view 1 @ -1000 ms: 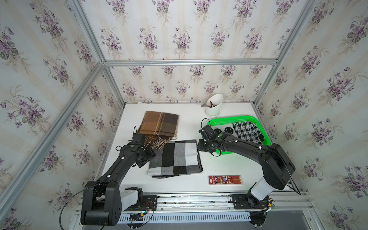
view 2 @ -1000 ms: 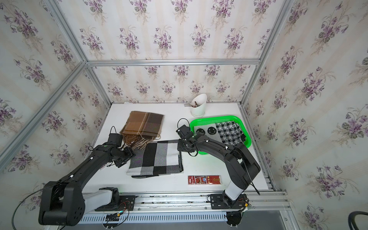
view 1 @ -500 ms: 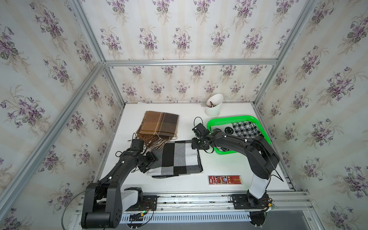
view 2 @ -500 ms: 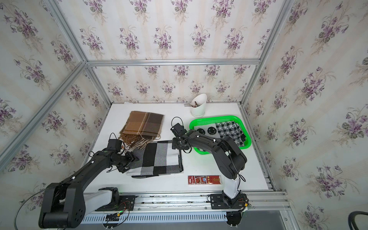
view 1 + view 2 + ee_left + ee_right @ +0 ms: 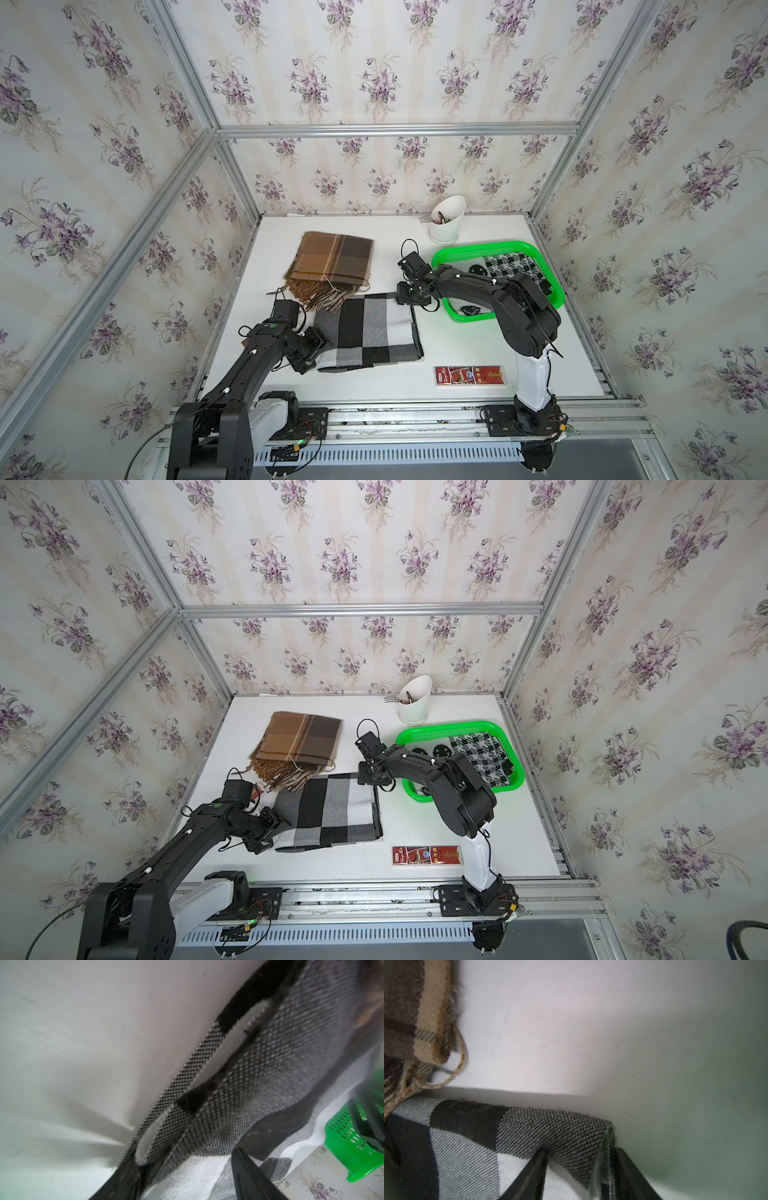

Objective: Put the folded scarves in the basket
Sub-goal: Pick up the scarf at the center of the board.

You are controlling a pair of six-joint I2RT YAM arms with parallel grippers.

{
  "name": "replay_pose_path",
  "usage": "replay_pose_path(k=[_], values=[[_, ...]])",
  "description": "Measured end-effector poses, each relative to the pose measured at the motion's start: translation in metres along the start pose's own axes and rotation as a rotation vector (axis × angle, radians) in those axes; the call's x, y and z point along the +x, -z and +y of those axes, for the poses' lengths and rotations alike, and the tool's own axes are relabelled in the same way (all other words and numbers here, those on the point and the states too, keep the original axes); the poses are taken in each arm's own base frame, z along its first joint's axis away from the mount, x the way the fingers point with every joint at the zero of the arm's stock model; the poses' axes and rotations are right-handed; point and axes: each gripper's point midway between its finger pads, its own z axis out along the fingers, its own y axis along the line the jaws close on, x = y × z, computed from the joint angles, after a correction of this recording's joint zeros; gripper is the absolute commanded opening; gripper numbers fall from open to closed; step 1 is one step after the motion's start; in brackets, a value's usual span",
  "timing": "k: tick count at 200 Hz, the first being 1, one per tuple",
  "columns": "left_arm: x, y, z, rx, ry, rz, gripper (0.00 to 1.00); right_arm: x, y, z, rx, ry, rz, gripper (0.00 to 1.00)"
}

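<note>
scarf (image 5: 365,332) not in the basket (image 5: 482,248) yet: it's folded flat on the white surface (image 5: 457,345) near it, so lift and transfer remain. right hand (image 5: 577,1151) is still closing on the corner nearest the basket; left hand (image 5: 318,347) straddles the opposite edge, can't tell if it's gripping. scarf is soft layered black-grey-white check weave; basket is shallow rigid green plastic mesh, already holding a patterned cloth (image 5: 515,266).

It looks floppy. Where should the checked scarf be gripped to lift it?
Probably take the checked scarf at opposite edges, low from both sides: left claw at its left edge, right claw at the far right corner. It lies flat in layers, so pinch them all.
</note>
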Motion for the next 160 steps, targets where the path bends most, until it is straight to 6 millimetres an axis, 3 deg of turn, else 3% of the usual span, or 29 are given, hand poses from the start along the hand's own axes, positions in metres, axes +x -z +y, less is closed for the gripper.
replay_pose_path(k=[23,38,97,129,142,160], values=[[0.008,-0.003,-0.003,0.018,-0.001,0.029,0.70,-0.001,-0.005,0.006,-0.040,-0.003,-0.005,0.19],[0.013,-0.005,-0.005,0.025,-0.007,0.047,0.69,0.000,-0.006,0.008,-0.052,-0.015,-0.008,0.00],[0.028,-0.010,-0.013,0.022,-0.031,0.075,0.71,0.001,-0.005,0.007,-0.064,-0.041,-0.024,0.00],[0.019,0.021,-0.015,-0.044,-0.078,-0.028,0.79,0.001,-0.003,0.006,-0.061,-0.043,-0.031,0.00],[0.019,0.032,-0.008,-0.069,-0.092,-0.071,0.79,0.002,-0.003,0.005,-0.056,-0.043,-0.029,0.00],[0.029,0.029,0.012,-0.112,-0.071,-0.055,0.80,0.002,-0.002,0.005,-0.053,-0.043,-0.026,0.00]])
